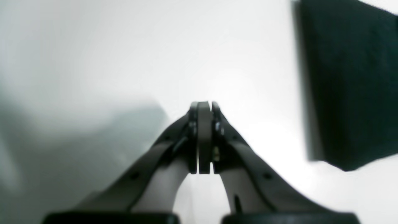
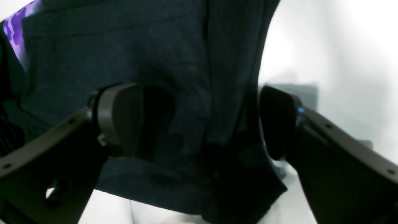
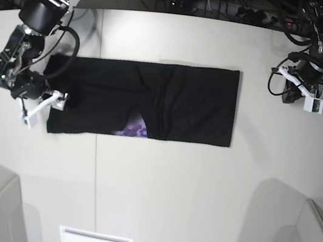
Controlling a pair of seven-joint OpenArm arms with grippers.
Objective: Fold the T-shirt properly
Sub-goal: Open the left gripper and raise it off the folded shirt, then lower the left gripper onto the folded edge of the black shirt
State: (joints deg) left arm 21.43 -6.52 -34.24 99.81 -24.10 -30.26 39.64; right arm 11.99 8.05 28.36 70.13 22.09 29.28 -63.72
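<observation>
White table (image 3: 169,190), purple print (image 2: 14,28) wrist-side.

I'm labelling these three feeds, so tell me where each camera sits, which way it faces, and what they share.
Left wrist: sits on the left arm, looking along the shut left claw at the white table; T-shirt edge at right.
Right wrist: sits on the right arm, looking between the open right claw at black cloth filling the view.
Base: overhead, looking down on the table, both arms and the whole T-shirt.
Shared: all three show the T-shirt; its purple print appears in the right wrist and base views.
</observation>
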